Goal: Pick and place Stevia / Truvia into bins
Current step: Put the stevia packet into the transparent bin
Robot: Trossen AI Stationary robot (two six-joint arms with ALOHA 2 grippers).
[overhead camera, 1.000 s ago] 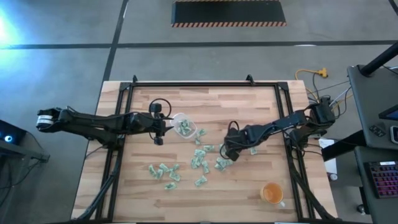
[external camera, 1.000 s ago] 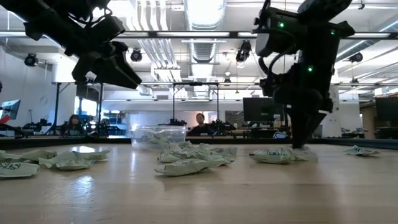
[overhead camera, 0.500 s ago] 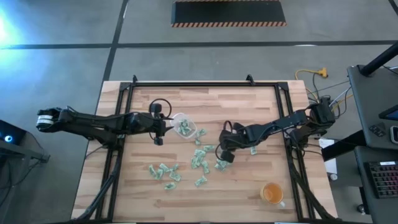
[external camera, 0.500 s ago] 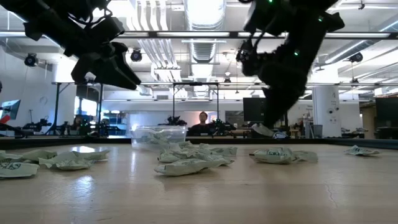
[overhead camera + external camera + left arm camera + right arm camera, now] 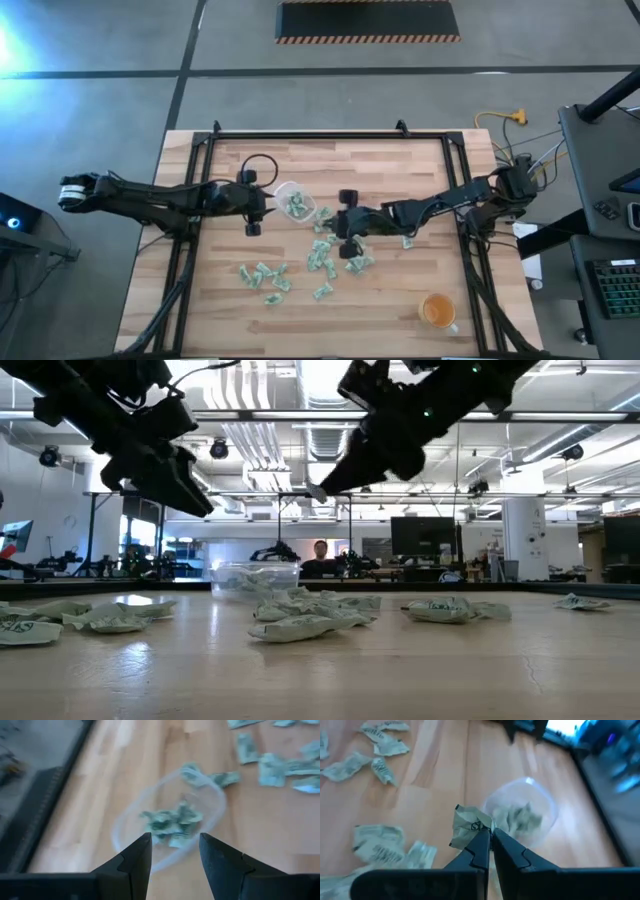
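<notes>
The clear tub point(image 5: 293, 203) stands left of the table's middle with several pale green packets in it, and it also shows in the low view point(image 5: 256, 576). More packets point(image 5: 322, 256) lie loose on the wood near the middle, and others point(image 5: 266, 276) lie nearer the front. My right gripper point(image 5: 490, 838) is shut on one packet point(image 5: 468, 827), raised just to the right of the tub point(image 5: 521, 816). My left gripper point(image 5: 175, 851) hovers open at the tub's left side point(image 5: 170, 820). My right gripper pinches one packet by its edge point(image 5: 481, 826) between the two fingertips point(image 5: 322, 491). The fingers slant down toward the table's left. The packet is lifted clear of the table, crumpled, and sticks out beyond the fingertips.
An orange cup point(image 5: 437, 311) stands near the table's front right corner. A lone packet point(image 5: 407, 241) lies under the right arm. A black metal frame point(image 5: 330, 135) runs round the table. People sit in the room behind the table point(image 5: 321, 558).
My right gripper has risen from the loose packets with one packet pinched in it. It has swung toward the table's left, toward the tub, and tipped from pointing straight down to slanting. The packet is now lifted clear of the table.
</notes>
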